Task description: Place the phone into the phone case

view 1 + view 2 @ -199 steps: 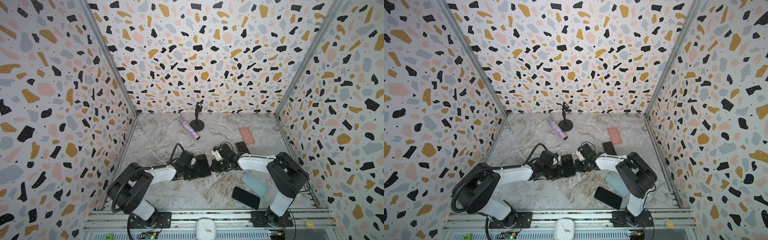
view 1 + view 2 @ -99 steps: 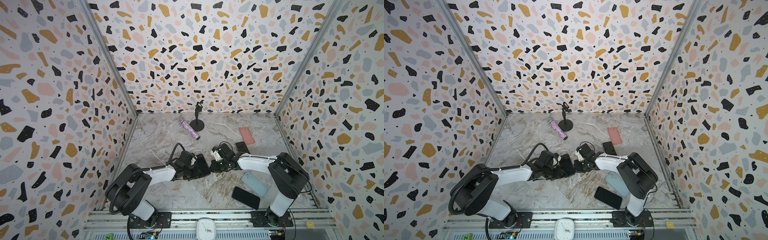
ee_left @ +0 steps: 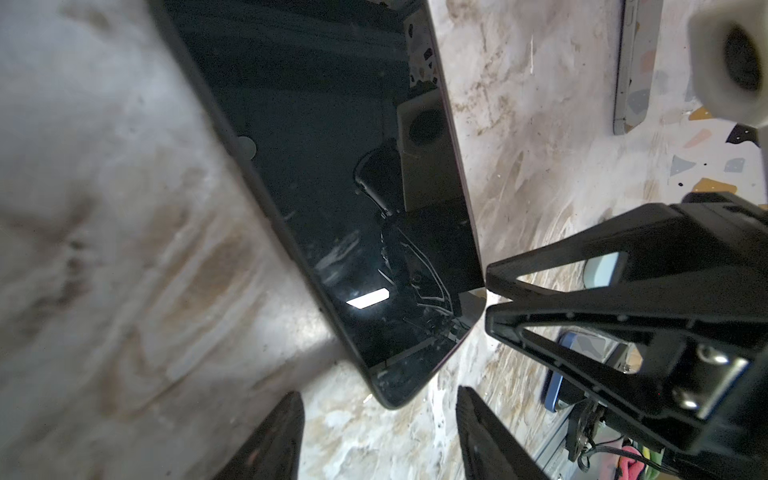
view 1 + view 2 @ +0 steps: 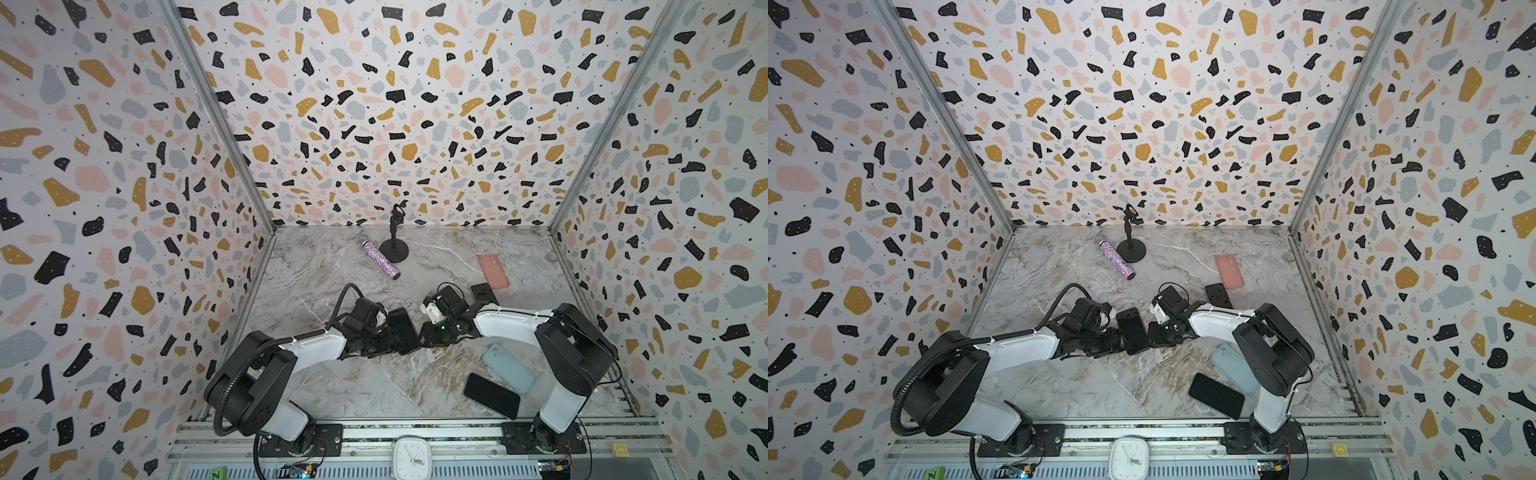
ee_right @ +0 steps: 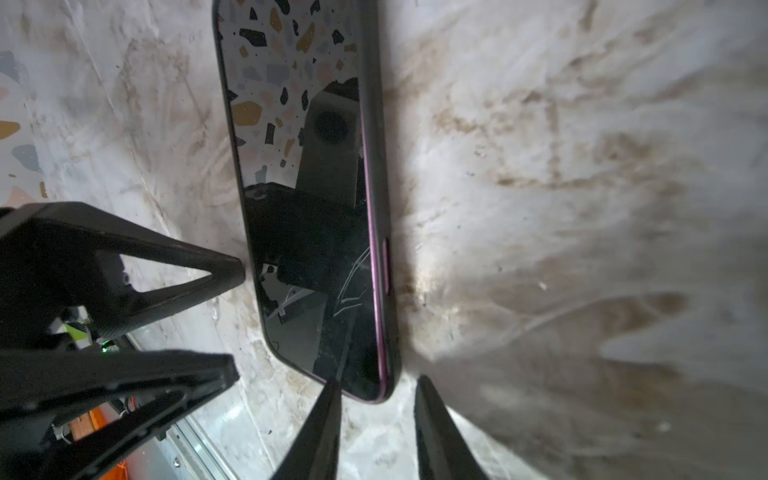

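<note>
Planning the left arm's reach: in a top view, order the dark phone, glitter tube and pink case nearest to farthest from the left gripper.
1. Dark phone, lying just off the left gripper tips.
2. Glitter tube, toward the back, mid-table.
3. Pink case, back right.

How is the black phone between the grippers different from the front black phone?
The middle phone lies between the left gripper and right gripper; the front phone lies beside a pale blue item. The middle phone runs front-to-back; the front phone lies crosswise. Both are black, flat.
</note>
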You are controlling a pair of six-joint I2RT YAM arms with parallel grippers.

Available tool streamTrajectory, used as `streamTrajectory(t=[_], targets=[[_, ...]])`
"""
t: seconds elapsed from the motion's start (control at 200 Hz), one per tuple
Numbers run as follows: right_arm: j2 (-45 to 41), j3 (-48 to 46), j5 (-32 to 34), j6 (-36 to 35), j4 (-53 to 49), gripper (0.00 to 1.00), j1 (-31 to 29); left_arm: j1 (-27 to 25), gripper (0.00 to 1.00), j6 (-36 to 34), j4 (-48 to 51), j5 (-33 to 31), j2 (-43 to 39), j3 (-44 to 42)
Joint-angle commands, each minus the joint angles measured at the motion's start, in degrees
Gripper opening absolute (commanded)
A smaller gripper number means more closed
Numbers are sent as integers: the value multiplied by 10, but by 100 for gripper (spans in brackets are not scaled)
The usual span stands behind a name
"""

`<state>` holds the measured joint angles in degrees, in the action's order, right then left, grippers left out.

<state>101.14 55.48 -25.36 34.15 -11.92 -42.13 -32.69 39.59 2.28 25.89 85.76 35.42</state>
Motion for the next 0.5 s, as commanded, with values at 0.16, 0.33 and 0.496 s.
streamTrajectory(t=[0.16,0.33,0.496], targets=[[12,15,-25,-5,-1,33,-1,-1,62,2,-3,8,38,3],[22,13,-33,1,7,30,-9,-1,58,6,-16,13,57,7],[29,15,-36,3,11,25,-17,-4,55,7,-26,18,69,10]])
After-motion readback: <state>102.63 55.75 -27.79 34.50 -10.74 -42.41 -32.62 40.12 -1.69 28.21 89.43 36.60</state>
